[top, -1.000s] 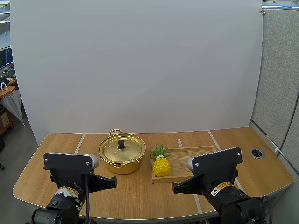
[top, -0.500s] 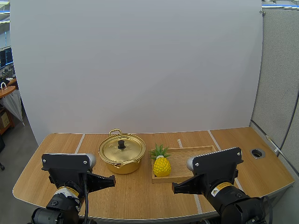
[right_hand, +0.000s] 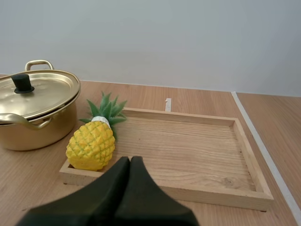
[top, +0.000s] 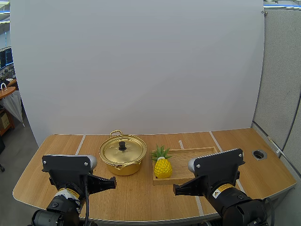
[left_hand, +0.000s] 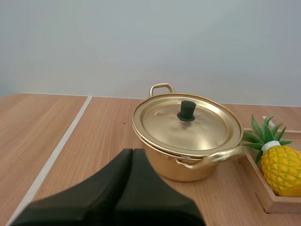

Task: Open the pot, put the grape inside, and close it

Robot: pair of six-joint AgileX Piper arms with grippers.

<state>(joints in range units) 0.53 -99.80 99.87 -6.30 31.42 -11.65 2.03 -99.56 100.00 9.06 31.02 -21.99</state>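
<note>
Your left gripper point(left_hand: 132, 153) is pressed together, empty, just short of the pot point(left_hand: 169, 165), whose lid point(left_hand: 207, 127) is on. Your right gripper point(right_hand: 130, 161), likewise pressed together, faces the pineapple point(right_hand: 91, 145) in the tray point(right_hand: 188, 141) corner nearest the pot.

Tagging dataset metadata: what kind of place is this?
Probably a lab test bench, not a kitchen: a wooden table before a plain white backdrop, with staged props, a gold pot and a toy-like pineapple in a wooden tray.

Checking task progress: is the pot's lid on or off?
On. The lid sits flat on the pot, covering its rim, black knob on top.
</note>
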